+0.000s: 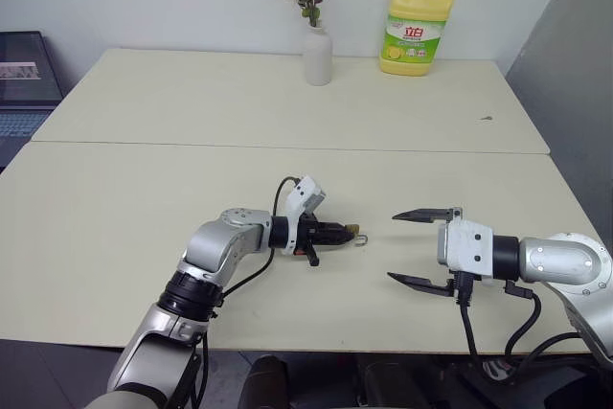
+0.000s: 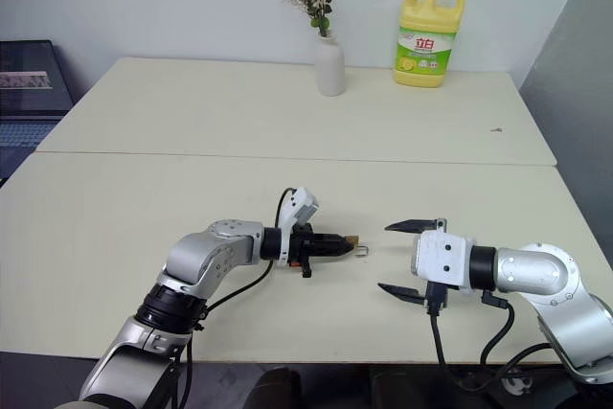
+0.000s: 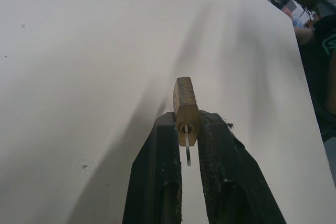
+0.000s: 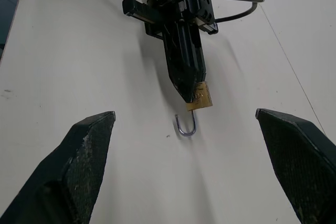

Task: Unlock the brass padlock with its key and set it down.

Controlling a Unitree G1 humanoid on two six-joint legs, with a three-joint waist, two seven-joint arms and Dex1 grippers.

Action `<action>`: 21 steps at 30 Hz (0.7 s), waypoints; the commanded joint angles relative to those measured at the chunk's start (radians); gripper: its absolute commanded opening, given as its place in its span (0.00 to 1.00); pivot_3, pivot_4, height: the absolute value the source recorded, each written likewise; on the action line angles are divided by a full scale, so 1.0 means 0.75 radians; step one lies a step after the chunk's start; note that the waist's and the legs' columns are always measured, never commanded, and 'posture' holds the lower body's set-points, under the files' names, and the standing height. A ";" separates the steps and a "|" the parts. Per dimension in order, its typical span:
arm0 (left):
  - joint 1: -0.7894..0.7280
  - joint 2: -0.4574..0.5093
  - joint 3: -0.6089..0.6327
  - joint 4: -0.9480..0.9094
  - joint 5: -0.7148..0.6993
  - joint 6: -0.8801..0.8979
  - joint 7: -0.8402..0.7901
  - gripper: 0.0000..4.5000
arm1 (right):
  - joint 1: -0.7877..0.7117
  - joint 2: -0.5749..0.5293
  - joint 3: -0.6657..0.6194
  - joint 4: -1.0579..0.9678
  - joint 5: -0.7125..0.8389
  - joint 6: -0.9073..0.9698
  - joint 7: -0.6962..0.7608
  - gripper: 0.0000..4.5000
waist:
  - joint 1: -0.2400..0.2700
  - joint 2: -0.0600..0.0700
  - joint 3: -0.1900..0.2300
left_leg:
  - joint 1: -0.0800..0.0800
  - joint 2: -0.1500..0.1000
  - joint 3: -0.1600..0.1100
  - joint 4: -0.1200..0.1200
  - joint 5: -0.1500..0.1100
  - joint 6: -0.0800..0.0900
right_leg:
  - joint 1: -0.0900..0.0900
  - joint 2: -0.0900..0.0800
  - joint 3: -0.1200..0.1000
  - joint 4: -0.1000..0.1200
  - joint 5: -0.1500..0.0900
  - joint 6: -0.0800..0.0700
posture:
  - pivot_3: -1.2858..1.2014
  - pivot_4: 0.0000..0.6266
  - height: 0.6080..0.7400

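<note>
The left end effector (image 1: 347,231) pinches the tiny golden-brass padlock (image 4: 201,97), its silver shackle popped open. The right end effector (image 1: 420,248), at 3 o'clock, gapes empty. Next: lower it gently onto the cream bench (image 1: 115,227).

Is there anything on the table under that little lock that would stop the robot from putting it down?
Nothing visible. The left gripper holds the brass padlock just above bare table; the open right gripper stands apart.
</note>
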 commanded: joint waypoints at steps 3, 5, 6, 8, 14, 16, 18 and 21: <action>-0.019 0.009 0.018 0.017 0.014 -0.019 -0.004 0.36 | 0.027 -0.032 -0.030 -0.029 0.009 -0.007 0.020 1.00 | 0.000 0.000 0.000 | 0.000 0.000 0.000 0.000 0.000 0.000 | 0.000 0.000 0.000 0.000 0.000 0.000 | 0.52 0.24 1.00; -0.026 0.016 0.022 0.029 0.020 -0.034 -0.011 0.49 | 0.034 -0.038 -0.032 -0.029 0.013 -0.005 0.024 1.00 | 0.000 0.000 0.000 | 0.000 0.000 0.000 0.000 0.000 0.000 | 0.000 0.000 0.000 0.000 0.000 0.000 | 0.52 0.24 1.00; -0.037 0.020 0.031 0.039 0.024 -0.049 -0.015 0.57 | 0.045 -0.046 -0.038 -0.032 0.020 0.001 0.032 1.00 | 0.000 0.000 0.000 | 0.000 0.000 0.000 0.000 0.000 0.000 | 0.000 0.000 0.000 0.000 0.000 0.000 | 0.52 0.24 1.00; -0.055 0.032 0.055 0.048 0.023 -0.089 -0.030 0.63 | 0.071 -0.063 -0.057 -0.044 0.040 0.021 0.047 1.00 | 0.001 0.000 0.000 | 0.000 0.000 0.000 0.000 0.000 0.000 | 0.000 0.000 0.000 0.000 0.000 0.000 | 0.52 0.24 1.00; -0.028 0.167 0.082 -0.059 0.064 -0.251 -0.106 0.63 | 0.113 -0.083 -0.081 -0.057 0.058 0.043 0.049 1.00 | -0.005 0.000 0.000 | 0.000 0.000 0.000 0.000 0.000 0.000 | 0.000 0.000 0.000 0.000 0.000 0.000 | 0.52 0.24 1.00; 0.021 0.276 0.073 -0.129 0.137 -0.426 -0.166 0.63 | 0.117 -0.078 -0.083 -0.053 0.059 0.045 0.044 1.00 | -0.004 0.000 0.000 | 0.001 0.000 0.000 -0.001 0.000 0.000 | 0.000 0.000 0.000 0.000 0.000 0.000 | 0.52 0.24 1.00; 0.062 0.363 0.081 -0.182 0.175 -0.526 -0.205 0.63 | 0.117 -0.071 -0.086 -0.043 0.059 0.043 0.035 1.00 | -0.004 0.000 0.000 | 0.001 0.001 0.000 -0.001 0.000 0.000 | 0.000 0.000 0.000 0.000 0.000 0.000 | 0.52 0.24 1.00; 0.113 0.443 0.132 -0.241 0.179 -0.601 -0.220 0.63 | 0.101 -0.051 -0.092 -0.029 0.074 0.057 0.019 1.00 | 0.000 0.000 0.000 | 0.001 0.001 0.000 -0.001 0.000 0.000 | 0.000 0.000 0.000 -0.001 0.000 0.000 | 0.52 0.24 1.00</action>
